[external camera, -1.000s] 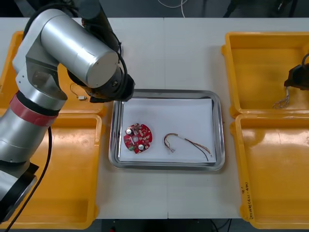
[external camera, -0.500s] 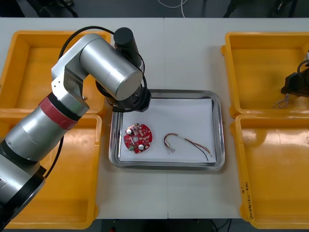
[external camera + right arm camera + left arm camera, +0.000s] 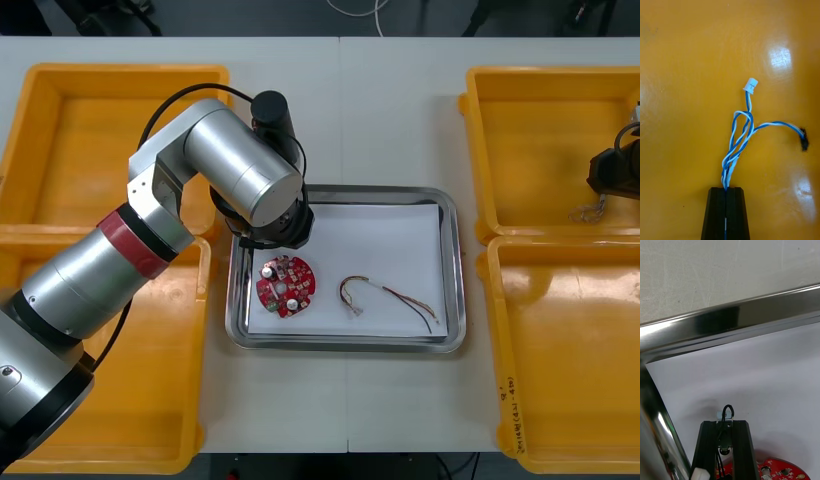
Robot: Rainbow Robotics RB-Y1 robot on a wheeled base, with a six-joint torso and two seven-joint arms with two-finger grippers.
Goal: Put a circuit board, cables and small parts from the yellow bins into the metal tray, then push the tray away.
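Metal tray (image 3: 456,262) with red circuit board (image 3: 287,286) and red-yellow cable (image 3: 400,298) inside.

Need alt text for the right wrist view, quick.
The right gripper is shut on a twisted blue and white cable, with a yellow bin floor behind it. The cable ends in a white plug and a black plug.

The round red circuit board (image 3: 286,285) and red-and-yellow cable (image 3: 388,296) lie apart in the white-lined metal tray (image 3: 455,270).
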